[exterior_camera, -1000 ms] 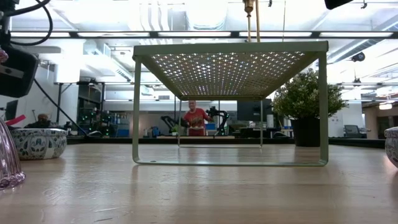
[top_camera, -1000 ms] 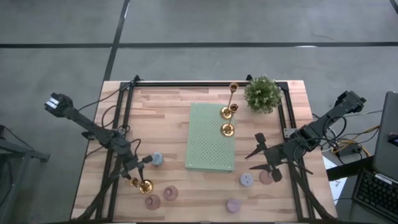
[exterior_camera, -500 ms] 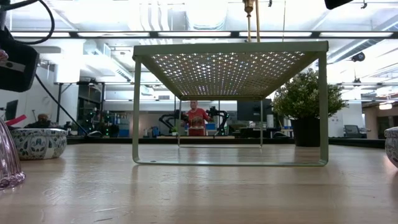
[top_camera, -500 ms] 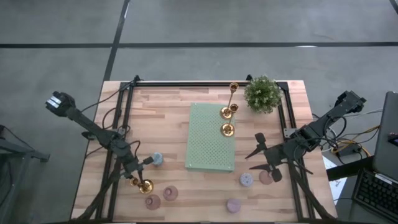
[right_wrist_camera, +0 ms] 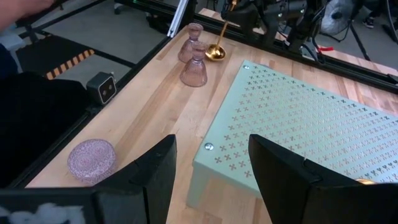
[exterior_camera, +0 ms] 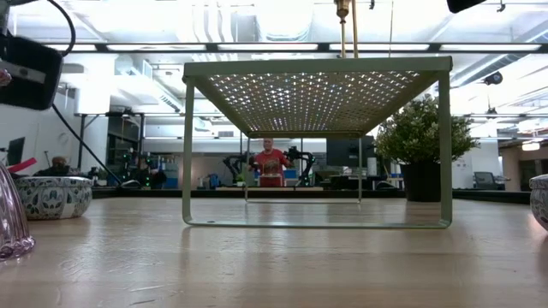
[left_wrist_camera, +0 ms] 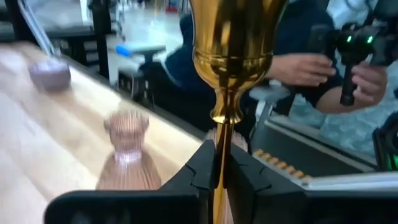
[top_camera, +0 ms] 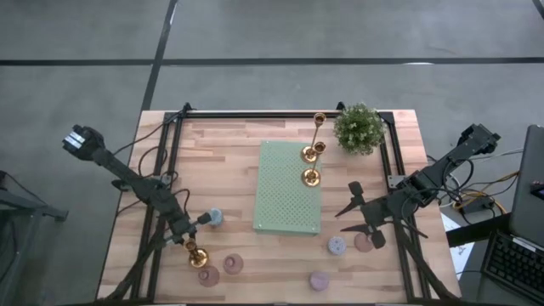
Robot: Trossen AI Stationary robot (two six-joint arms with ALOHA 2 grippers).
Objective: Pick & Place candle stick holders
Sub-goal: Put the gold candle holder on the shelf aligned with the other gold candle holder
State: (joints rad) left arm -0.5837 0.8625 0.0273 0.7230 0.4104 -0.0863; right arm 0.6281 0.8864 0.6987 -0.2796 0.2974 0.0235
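The left pincer (left_wrist_camera: 219, 167) is pressed together on the thin stem of a gold candle stick holder (left_wrist_camera: 231, 59), whose polished, flared cup rises just above the dark fingers. In the high view this holder (top_camera: 195, 253) is seen tilted near the front left corner of the worktop (top_camera: 229, 161), with the left pincer (top_camera: 185, 240) closed around it. Just beside it, toward the front edge, two ribbed pink glass holders (top_camera: 220, 269) stand upright, and a small blue-grey cup-like holder (top_camera: 214, 218) sits close by on the side away from the front edge.

The right pincer (top_camera: 355, 204) is held spread and empty over the right part of the worktop, near the mat's front right corner. Near it, toward the front right, a lavender round holder (top_camera: 337, 246) and a pink one (top_camera: 319, 280) rest on the pale wooden planks.

A pale green perforated mat (top_camera: 289, 189), rectangular and raised on thin legs, occupies the middle of the worktop. At its far right corner two gold holders (top_camera: 312, 166) are placed, one tall with a thin stem. A green leafy plant (top_camera: 358, 128) stands near the far right corner of the worktop.
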